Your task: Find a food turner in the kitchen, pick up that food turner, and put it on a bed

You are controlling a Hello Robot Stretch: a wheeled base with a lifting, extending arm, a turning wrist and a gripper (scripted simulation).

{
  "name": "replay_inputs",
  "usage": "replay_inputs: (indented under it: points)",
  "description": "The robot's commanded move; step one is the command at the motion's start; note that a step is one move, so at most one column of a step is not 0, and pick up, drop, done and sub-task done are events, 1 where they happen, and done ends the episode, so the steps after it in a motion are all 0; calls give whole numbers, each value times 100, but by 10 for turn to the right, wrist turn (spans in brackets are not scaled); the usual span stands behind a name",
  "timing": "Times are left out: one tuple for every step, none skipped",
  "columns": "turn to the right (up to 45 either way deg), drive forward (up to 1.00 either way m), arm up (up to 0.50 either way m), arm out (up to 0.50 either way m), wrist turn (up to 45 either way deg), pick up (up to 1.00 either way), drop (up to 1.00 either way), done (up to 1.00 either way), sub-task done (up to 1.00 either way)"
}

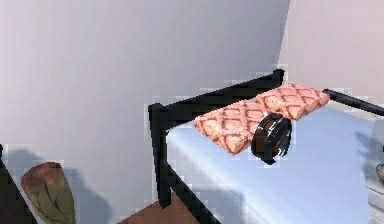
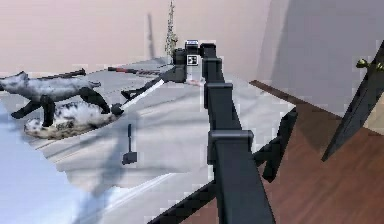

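Note:
A small dark utensil [image 2: 128, 146] with a thin handle and a broader head, shaped like a food turner, lies flat on the pale bed cover [image 2: 175, 150] in the arm side view. The arm's dark bar [image 2: 228, 140] reaches out over the bed to its two white marked squares [image 2: 199, 54]. Left of them the gripper [image 2: 138, 94] slants down toward the cover, above the utensil in the picture. I cannot tell whether it holds anything. In the forward view the same black-framed bed [image 1: 160, 135] has a light blue mattress.
A spotted dark and white animal figure [image 2: 55, 100] lies on the bed at the arm side view's left. Two orange patterned pillows [image 1: 262, 112] and a round dark object [image 1: 272, 138] sit at the headboard. A brown vase-like object stands at the lower left. A dark door [image 2: 360, 95] is at the right.

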Motion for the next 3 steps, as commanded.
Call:
replay_inputs:
  points:
    - [0, 0, 4, 0, 0, 0, 0, 0, 0]
    - [0, 0, 0, -8, 0, 0, 0, 0, 0]
    - [0, 0, 0, 0, 0, 0, 0, 100, 0]
